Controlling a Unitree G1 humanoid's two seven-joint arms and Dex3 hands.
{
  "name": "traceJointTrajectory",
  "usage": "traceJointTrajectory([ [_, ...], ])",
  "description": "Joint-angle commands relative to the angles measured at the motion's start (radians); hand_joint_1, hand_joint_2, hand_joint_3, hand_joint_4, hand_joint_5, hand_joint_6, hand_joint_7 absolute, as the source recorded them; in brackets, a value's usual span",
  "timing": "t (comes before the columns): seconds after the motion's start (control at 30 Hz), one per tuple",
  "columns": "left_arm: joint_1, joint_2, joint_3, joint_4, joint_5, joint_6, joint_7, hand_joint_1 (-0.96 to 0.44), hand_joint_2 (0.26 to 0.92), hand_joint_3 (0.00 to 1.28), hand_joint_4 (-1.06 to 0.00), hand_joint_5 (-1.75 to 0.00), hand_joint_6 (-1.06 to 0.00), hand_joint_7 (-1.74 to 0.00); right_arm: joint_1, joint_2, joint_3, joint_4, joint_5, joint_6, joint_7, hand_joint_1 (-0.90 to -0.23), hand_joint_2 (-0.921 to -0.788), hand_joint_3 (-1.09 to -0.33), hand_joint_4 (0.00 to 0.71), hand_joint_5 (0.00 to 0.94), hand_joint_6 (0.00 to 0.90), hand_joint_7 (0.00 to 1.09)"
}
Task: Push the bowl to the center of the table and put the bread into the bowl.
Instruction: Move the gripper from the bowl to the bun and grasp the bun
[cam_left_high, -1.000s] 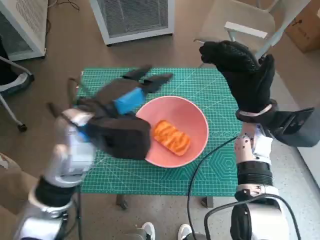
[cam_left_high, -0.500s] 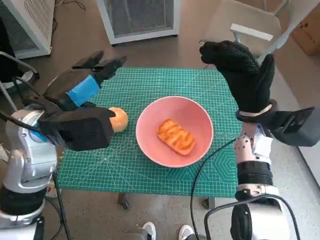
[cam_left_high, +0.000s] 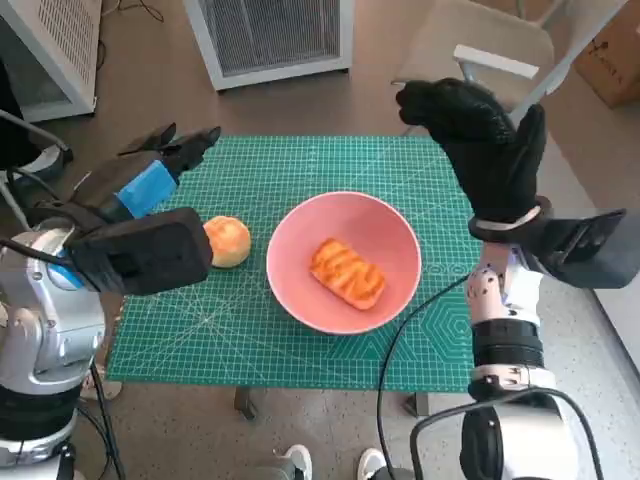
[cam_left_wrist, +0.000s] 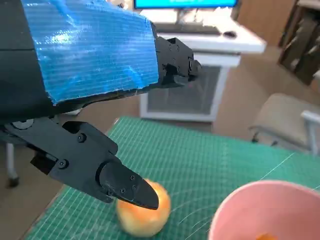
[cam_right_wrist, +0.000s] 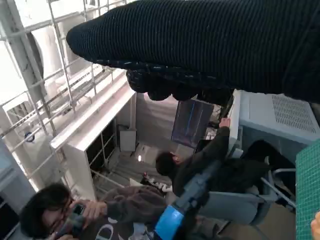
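Round bread lies just beside my empty, spread left hand, toward the bowl; my right hand hangs curled, empty, farther away.

A pink bowl sits mid-tabletop with a striped bread lying inside. A round bun lies beside it.

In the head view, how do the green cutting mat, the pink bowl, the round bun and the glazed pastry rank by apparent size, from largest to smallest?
1. Green cutting mat
2. Pink bowl
3. Glazed pastry inside the bowl
4. Round bun on the mat; smaller than the pastry, though not by much.
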Motion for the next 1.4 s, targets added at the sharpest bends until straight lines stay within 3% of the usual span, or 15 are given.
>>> traceJointTrajectory([
  [0.03,-0.001,0.018,-0.011,0.004,0.005,0.013,-0.012,-0.25,0.752,0.0,0.0,0.0,-0.15,-0.01,0.0,0.003,-0.001,0.015,0.001,0.006,0.011,-0.633,-0.921,-0.681,0.235,0.001,0.02,0.59],
  [0.53,-0.018,-0.001,-0.047,0.098,-0.004,0.004,-0.005,-0.24,0.744,0.0,0.0,0.0,-0.15,-0.01,-0.003,-0.004,-0.004,0.025,-0.002,0.004,0.018,-0.633,-0.921,-0.681,0.235,0.001,0.019,0.59],
  [0.7,-0.05,-0.041,-0.113,0.237,0.009,-0.014,0.017,-0.26,0.742,0.0,0.0,0.0,-0.15,0.0,0.001,-0.009,-0.001,0.018,-0.006,0.003,0.013,-0.632,-0.921,-0.682,0.235,0.001,0.018,0.59],
  [1.4,-0.132,-0.098,-0.23,0.523,0.033,-0.05,0.064,-0.32,0.747,0.0,0.0,0.0,-0.18,-0.01,0.006,-0.019,-0.003,0.012,-0.005,0.006,0.01,-0.631,-0.921,-0.684,0.234,0.0,0.014,0.6],
])
